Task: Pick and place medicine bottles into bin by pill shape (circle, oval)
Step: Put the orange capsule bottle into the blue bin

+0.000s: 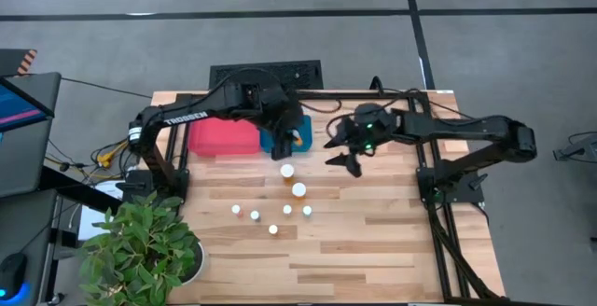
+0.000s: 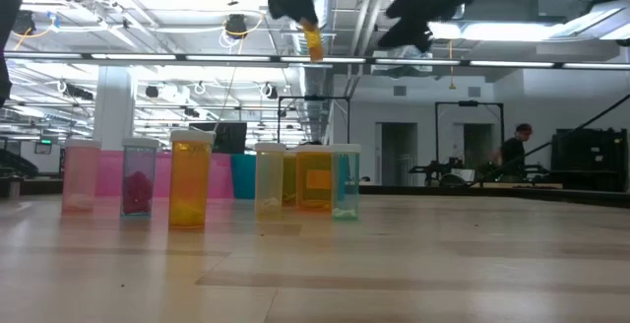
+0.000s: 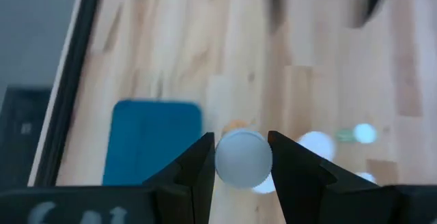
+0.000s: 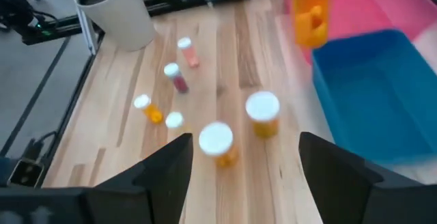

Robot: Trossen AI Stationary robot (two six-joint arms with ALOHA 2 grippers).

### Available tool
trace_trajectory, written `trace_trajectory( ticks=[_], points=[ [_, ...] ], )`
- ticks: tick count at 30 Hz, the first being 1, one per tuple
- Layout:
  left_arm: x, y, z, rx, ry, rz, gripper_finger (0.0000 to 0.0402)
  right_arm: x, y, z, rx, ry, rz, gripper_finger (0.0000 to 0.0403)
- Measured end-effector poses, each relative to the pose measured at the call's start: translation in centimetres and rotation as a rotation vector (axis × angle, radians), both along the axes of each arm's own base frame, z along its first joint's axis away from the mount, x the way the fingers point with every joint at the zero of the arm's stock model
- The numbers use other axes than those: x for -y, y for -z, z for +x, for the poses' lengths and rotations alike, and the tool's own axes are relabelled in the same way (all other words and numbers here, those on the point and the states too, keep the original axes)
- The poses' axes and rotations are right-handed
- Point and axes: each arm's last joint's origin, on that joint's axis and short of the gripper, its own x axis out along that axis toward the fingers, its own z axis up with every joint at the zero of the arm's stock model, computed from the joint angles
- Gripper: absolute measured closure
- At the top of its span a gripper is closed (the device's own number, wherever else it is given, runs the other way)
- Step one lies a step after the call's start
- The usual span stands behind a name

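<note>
**Wooden worktop, one bottle aloft over the bins**

Wooden planks make up the worktop [image 1: 373,241], the largest thing in sight. At its far side, by the left tool, sit two bins side by side: a pink bin [image 1: 222,138] and a blue bin [image 1: 278,143], the blue one lying partly beneath the left tool and between the two tools. A potted plant [image 1: 140,245] in a white pot stands at the near left corner, well apart from both tools.

Both dark arms reach in from the left and right sides. The left tool [image 1: 287,136] hangs above the blue bin with its fingers clamped on a medicine bottle [image 3: 243,157]; the left wrist view shows the white cap pinched between the two dark fingers [image 3: 198,166], and the low view shows the orange body held high off the wood. The right tool [image 1: 347,152] hovers just beside the blue bin on the right, raised clear of the wood, its fingers spread wide with nothing between them.

Nearer than both tools stand the remaining bottles [image 1: 280,208], all upright on the wood. Two wider-capped orange ones [image 4: 239,128] are closest to the right tool, and smaller white-capped ones [image 4: 167,91] are scattered beyond them toward the plant.
</note>
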Motion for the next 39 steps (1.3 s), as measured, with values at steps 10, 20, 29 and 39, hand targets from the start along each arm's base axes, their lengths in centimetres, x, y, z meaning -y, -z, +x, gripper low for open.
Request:
trace_trajectory(
  ticks=[10,20,29,39],
  points=[
    [-5.0,5.9,-0.7,-0.093,-0.182,0.028,0.0285,-0.4,-5.4,-9.7,0.111,0.173,-0.011,0.0127],
    [-6.5,12.9,-0.9,-0.054,-0.28,0.054,0.0285,-1.6,-7.7,-15.3,0.279,0.316,-0.02,0.0127],
    [-6.9,12.7,-0.3,0.008,-0.234,0.15,0.0285,-1.7,-7.7,-15.8,0.288,0.338,-0.011,0.0127],
    [-7.2,14.9,1.7,-0.05,-0.191,0.1,0.0285,-1.7,-7.7,-15.8,0.286,0.338,-0.009,0.0127]
  ],
)
